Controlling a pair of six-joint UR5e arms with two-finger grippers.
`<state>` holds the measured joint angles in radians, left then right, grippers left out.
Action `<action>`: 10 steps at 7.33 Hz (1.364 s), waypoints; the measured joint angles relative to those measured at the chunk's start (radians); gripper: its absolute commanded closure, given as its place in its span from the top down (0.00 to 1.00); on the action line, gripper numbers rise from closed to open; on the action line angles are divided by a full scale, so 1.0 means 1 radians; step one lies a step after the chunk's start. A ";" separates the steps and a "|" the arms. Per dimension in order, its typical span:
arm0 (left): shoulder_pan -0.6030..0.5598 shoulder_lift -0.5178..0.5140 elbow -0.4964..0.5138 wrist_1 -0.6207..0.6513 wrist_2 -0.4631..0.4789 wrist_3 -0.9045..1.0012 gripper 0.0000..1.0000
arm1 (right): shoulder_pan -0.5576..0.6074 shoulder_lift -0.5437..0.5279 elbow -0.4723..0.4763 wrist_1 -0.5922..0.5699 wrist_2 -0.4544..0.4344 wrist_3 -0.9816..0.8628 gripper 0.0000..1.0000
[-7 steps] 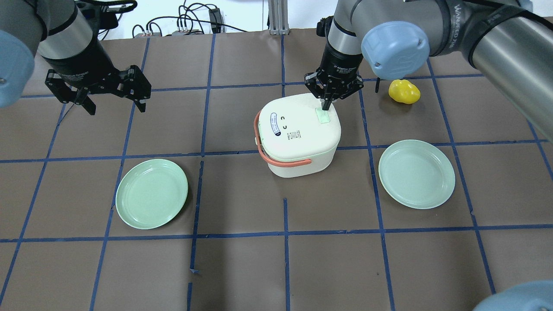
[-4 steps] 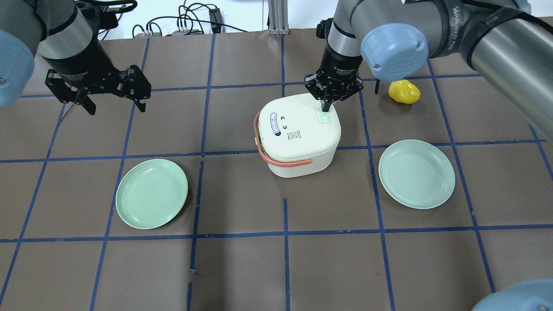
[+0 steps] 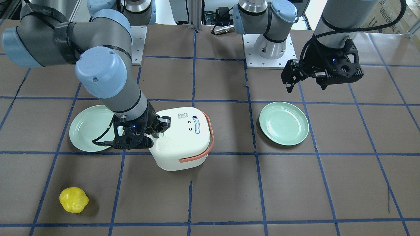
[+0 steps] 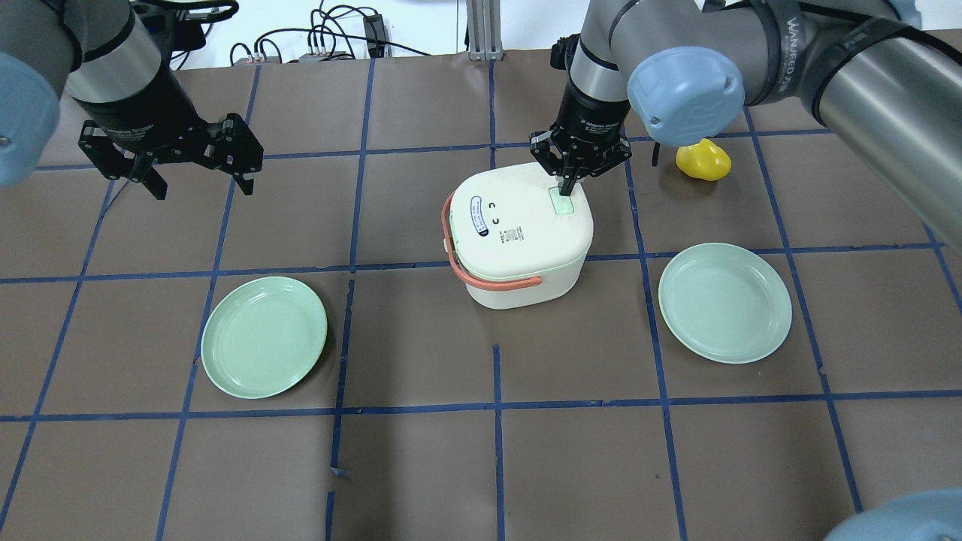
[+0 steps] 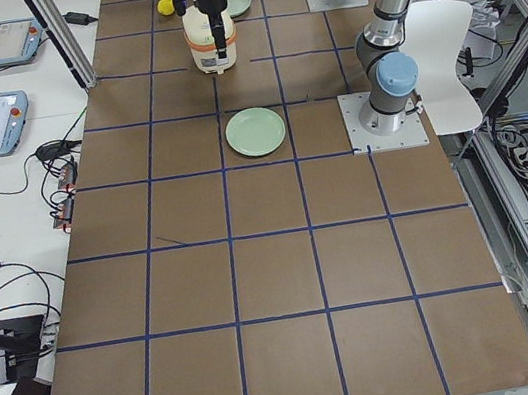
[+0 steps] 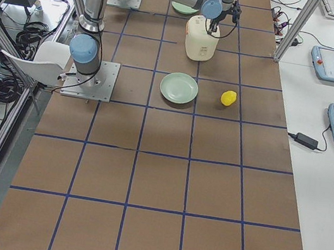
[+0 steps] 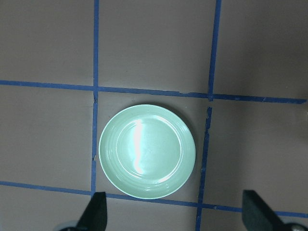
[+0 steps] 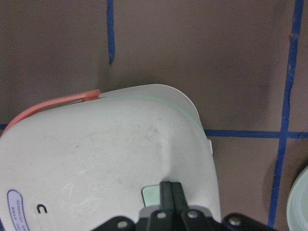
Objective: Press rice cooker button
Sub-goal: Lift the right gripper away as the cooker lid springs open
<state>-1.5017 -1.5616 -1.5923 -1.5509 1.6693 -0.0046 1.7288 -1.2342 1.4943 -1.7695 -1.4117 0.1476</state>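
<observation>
A white rice cooker (image 4: 518,240) with an orange handle stands mid-table, and a pale green button (image 4: 562,204) sits on its lid. My right gripper (image 4: 566,186) is shut and empty. It points down, with its tips at the far end of the button; I cannot tell whether they touch it. The right wrist view shows the shut fingers (image 8: 171,192) over the button (image 8: 151,195) on the cooker (image 8: 106,159). The front-facing view shows this gripper (image 3: 159,131) at the lid's edge. My left gripper (image 4: 203,180) is open and empty, hovering far to the left.
One green plate (image 4: 264,336) lies to the near left of the cooker, another (image 4: 724,302) to the near right. A yellow pepper (image 4: 703,160) lies right of my right gripper. The left wrist view looks down on a green plate (image 7: 147,151).
The right arm has shifted slightly while its shut fingertips stay at the button's far end. The left arm has not moved.
</observation>
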 measured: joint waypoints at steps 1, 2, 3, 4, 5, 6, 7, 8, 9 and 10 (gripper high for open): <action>0.000 0.000 0.000 0.000 0.001 0.000 1.00 | 0.000 -0.001 0.005 -0.002 0.000 0.000 0.13; 0.000 0.000 0.000 0.000 0.001 0.000 1.00 | 0.000 -0.001 0.009 -0.004 0.000 0.000 0.13; 0.000 0.000 0.000 0.000 0.001 0.000 1.00 | 0.000 -0.002 0.011 -0.005 0.000 0.001 0.13; 0.000 0.000 0.000 0.000 0.001 0.000 1.00 | 0.000 -0.002 0.011 -0.005 0.000 0.001 0.15; 0.000 0.000 0.000 0.000 0.001 0.000 1.00 | 0.001 -0.005 0.007 -0.005 0.000 0.005 0.20; 0.000 0.000 0.000 0.000 0.000 0.000 1.00 | 0.007 -0.017 -0.007 -0.002 -0.002 0.021 0.28; 0.000 0.000 0.000 0.000 0.000 0.000 1.00 | 0.024 -0.038 -0.033 0.023 -0.005 0.051 0.45; 0.000 0.000 0.000 0.000 0.001 0.000 1.00 | 0.043 -0.063 -0.085 0.075 -0.011 0.083 0.67; 0.000 0.000 0.000 0.000 0.001 0.000 1.00 | 0.048 -0.077 -0.158 0.133 -0.037 0.090 0.79; 0.000 0.000 0.000 0.000 0.000 0.000 1.00 | 0.041 -0.085 -0.229 0.189 -0.087 0.050 0.99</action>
<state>-1.5018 -1.5615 -1.5922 -1.5511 1.6695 -0.0046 1.7701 -1.3196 1.2656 -1.5809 -1.4987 0.1977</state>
